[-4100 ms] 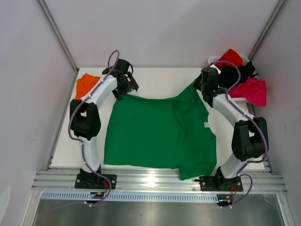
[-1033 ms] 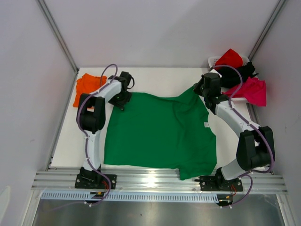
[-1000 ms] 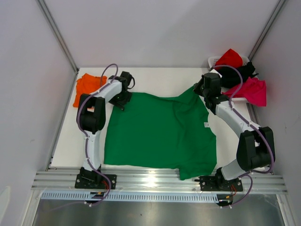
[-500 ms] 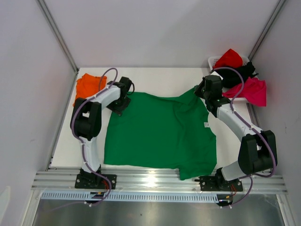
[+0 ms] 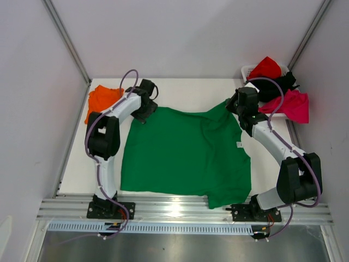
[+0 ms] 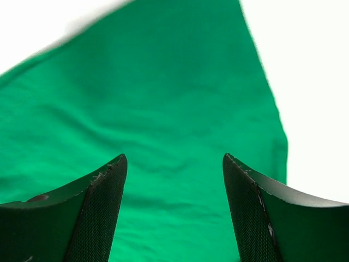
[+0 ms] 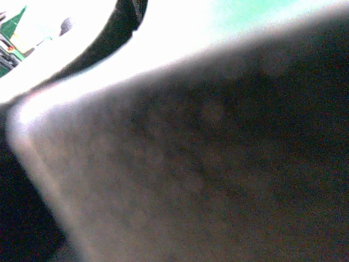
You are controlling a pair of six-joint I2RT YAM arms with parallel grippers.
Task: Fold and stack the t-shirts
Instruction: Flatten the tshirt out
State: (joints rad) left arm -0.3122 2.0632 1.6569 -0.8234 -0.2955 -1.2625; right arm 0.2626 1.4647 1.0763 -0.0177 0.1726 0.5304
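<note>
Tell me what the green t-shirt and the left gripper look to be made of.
The green t-shirt looks like soft, matte cloth: it lies limp with shallow wrinkles and what looks like a hemmed edge. The left gripper seems to be hard dark plastic, its inner faces finely dotted like a rubbery grip pad, though the exact material is unclear.

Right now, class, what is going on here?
A green t-shirt lies spread on the table with its far right corner drawn up, ready for folding. The left gripper hangs open over its far left corner. The right gripper is at the far right corner, its state unclear. An orange shirt lies far left, and a pile of red, black and magenta shirts sits far right.
</note>
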